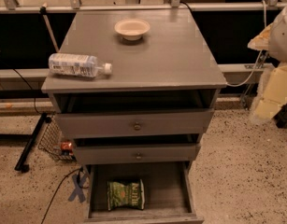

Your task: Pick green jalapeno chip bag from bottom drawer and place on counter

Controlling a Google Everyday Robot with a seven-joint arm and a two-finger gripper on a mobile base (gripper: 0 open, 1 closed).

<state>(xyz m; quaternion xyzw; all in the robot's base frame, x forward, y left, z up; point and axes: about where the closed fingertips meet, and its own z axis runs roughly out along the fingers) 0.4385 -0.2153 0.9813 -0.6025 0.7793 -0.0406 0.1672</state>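
The green jalapeno chip bag (126,194) lies flat in the open bottom drawer (166,190), so the gripper (279,29), high at the right edge, open, should descend vertically, avoiding the middle drawer (136,153).

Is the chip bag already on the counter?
No, the green jalapeno chip bag lies in the bottom drawer; end effector in view at the right edge.

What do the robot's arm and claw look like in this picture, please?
At the right edge, the arm shows a rounded white shell with a pale yellow patch. Below it, the claw appears as blocky cream-yellow segments. No cables or markings on them can be made out.
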